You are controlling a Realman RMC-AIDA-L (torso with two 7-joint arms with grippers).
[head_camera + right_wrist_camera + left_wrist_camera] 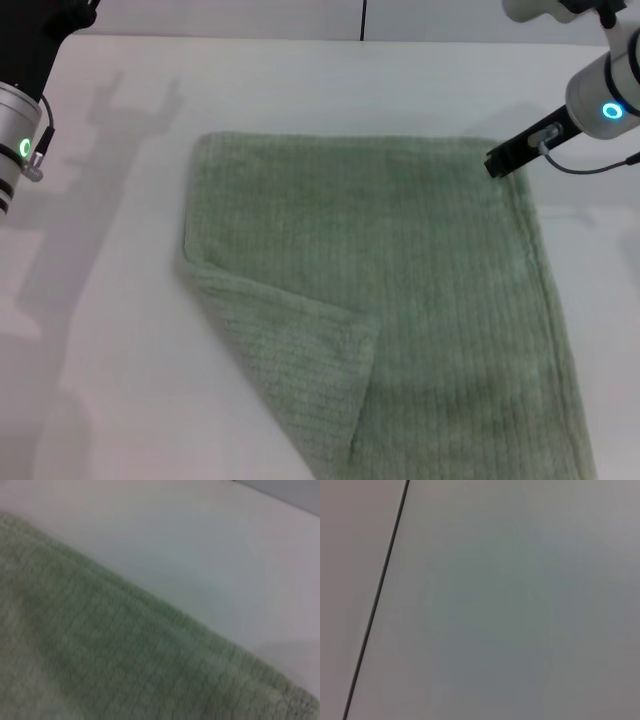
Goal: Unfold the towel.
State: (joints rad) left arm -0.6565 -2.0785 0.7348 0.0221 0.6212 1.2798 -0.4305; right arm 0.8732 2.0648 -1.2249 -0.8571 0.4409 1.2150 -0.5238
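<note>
The sage-green ribbed towel [400, 290] lies spread on the white table [110, 300] and runs off the near edge of the head view. Its near-left corner [290, 375] is folded over onto the cloth as a triangular flap. My right gripper [497, 160] reaches in from the far right, and its dark tip sits at the towel's far right corner. The right wrist view shows the towel's hemmed edge [125, 655] close up on the table. My left arm [20, 130] stays at the far left, clear of the towel, with its gripper out of view.
A dark seam [362, 20] runs behind the table's far edge, and a dark line [377, 595] crosses the left wrist view. The bare table surrounds the towel on the left and far sides.
</note>
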